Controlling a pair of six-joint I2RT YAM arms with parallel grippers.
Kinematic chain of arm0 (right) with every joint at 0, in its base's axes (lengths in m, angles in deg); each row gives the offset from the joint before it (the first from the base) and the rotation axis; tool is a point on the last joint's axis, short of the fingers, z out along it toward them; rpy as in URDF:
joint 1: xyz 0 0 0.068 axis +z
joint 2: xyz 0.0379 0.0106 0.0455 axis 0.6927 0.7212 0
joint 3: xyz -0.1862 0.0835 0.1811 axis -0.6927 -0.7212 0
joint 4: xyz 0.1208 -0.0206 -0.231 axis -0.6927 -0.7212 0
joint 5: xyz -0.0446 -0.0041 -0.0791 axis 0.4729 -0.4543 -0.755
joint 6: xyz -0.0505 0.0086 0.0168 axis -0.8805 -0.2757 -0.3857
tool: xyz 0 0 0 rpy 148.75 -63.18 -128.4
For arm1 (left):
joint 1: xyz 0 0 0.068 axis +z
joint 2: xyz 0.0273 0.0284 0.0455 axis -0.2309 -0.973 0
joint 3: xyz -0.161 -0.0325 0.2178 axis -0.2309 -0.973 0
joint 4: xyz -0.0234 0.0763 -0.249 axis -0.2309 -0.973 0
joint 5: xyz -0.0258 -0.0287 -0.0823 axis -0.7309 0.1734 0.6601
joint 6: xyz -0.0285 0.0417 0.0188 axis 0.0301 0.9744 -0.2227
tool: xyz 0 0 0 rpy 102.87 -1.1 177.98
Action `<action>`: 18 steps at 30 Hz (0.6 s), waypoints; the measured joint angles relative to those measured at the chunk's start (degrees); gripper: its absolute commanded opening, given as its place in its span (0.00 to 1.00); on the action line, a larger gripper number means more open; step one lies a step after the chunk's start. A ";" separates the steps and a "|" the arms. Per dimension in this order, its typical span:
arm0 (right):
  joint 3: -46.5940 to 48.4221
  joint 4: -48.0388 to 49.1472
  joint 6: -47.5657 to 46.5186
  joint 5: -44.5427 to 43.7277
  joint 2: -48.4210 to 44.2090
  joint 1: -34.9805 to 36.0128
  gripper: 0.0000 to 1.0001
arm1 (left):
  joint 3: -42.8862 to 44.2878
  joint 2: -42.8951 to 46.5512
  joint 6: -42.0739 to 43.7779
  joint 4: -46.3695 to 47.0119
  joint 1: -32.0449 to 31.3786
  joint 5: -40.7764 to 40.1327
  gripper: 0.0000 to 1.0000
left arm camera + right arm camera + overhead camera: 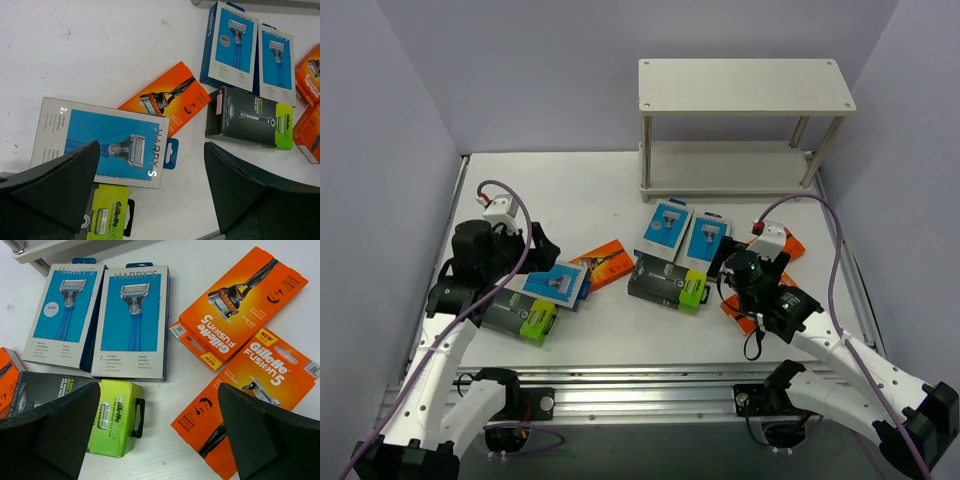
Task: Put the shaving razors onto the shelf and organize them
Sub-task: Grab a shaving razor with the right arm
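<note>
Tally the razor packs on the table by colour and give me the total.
Orange razor packs: 3
Light blue razor packs: 3
Black razor packs with lime-green ends: 2
Total: 8

A white table (570, 190) fills the scene, closed in by plain pale lilac panels: a left wall (370, 180), a far wall (540, 70) and a right wall (920, 130). Silver metal rails (640, 385) run along the near edge. The light is even, with soft shadows.

Razor packs (665, 283) clutter the table (570, 190); shelf (745, 85) tiers stand free.
</note>
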 measured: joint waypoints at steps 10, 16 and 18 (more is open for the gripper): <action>0.66 -0.52 0.72 -1.36 -1.07 0.76 1.00 | 0.31 -0.92 -0.02 -0.57 0.00 -1.36 0.94; 0.52 -0.52 0.46 -0.87 -5.25 0.76 1.00 | 0.35 0.17 -0.02 -1.14 0.00 -3.87 0.94; 0.44 -0.13 -0.13 0.55 -5.97 0.76 1.00 | 0.55 0.74 -0.02 -1.68 0.00 -4.98 0.94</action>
